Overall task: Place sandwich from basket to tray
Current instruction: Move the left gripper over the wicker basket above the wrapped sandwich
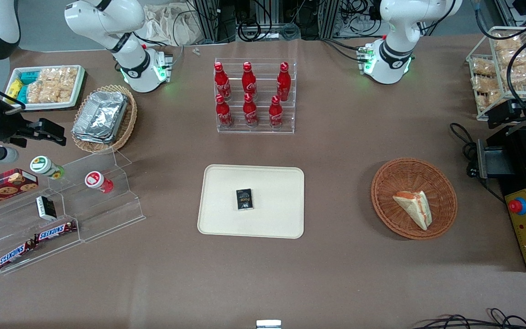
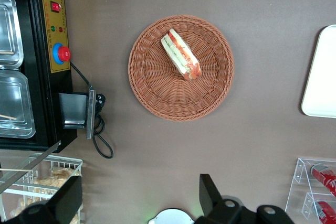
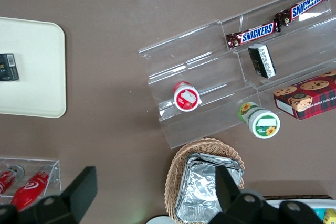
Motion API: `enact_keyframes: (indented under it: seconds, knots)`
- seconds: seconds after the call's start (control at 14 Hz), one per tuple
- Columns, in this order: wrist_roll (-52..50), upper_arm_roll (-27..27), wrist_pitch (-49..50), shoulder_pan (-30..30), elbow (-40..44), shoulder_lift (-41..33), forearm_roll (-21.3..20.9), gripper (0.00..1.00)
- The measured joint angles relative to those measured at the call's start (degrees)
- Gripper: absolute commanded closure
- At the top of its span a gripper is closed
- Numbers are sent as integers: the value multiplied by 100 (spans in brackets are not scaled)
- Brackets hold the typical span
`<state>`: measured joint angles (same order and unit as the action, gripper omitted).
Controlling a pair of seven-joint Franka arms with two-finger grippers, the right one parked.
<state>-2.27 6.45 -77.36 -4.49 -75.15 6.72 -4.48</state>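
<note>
The sandwich (image 1: 414, 208), a pale wedge with an orange-red and green filling stripe, lies in the reddish-brown wicker basket (image 1: 388, 183) toward the working arm's end of the table. It also shows in the left wrist view (image 2: 181, 55), inside the basket (image 2: 157, 90). The cream tray (image 1: 272, 183) lies at the table's middle, and its edge shows in the left wrist view (image 2: 321, 77). My left gripper (image 1: 502, 113) is open and empty, high above the table, farther from the front camera than the basket. In the left wrist view the gripper (image 2: 139, 184) has its fingers spread wide.
A small black box (image 1: 244, 199) lies on the tray. A black machine with a red button (image 1: 518, 205) and a cable (image 1: 466, 141) stand beside the basket. A wire rack of bagged snacks (image 1: 496, 68) is near the gripper. A clear rack of cola bottles (image 1: 254, 96) stands farther back.
</note>
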Motion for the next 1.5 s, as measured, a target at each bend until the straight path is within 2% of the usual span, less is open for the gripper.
enact_keyframes:
  seconds: [0.86, 1.5]
  knots:
    - [-1, -20, -32, 1, -181, 27, 12, 0]
    - [-20, -88, -485, 3, -280, 625, 8, 0]
